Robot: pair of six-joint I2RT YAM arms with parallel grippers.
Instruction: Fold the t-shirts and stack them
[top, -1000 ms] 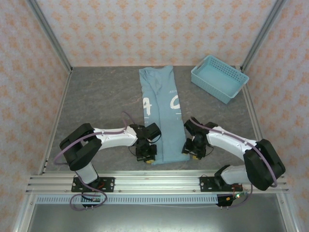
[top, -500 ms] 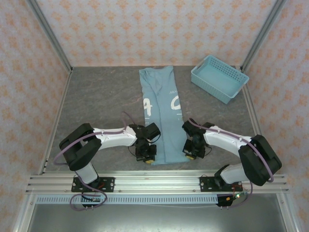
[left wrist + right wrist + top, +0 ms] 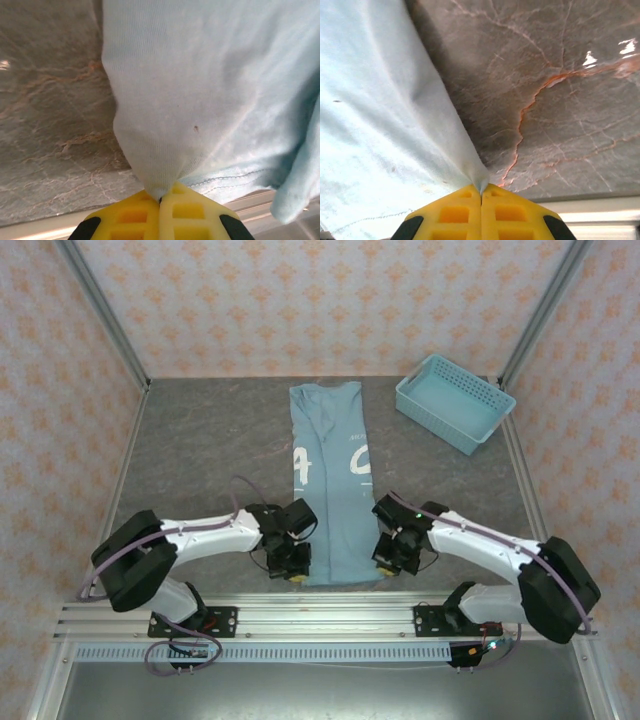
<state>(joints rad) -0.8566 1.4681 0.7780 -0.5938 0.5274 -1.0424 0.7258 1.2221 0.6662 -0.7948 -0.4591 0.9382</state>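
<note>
Pinching both near corners of the t-shirt [image 3: 330,475], risking a slip.
Top view: teal, narrow, lettering up, it lies lengthwise on the table [image 3: 200,450], with the left gripper [image 3: 292,574] and right gripper [image 3: 386,564] at its near end. Left wrist: the jaws are clamped on a thin cloth tip, which a pull may free. Right wrist: an equally slim bite.

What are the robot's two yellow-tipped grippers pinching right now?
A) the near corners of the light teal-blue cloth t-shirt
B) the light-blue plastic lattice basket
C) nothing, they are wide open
A: the left gripper and the right gripper are each shut on a near corner of the light teal-blue cloth t-shirt; the light-blue plastic lattice basket sits apart, far right.
</note>
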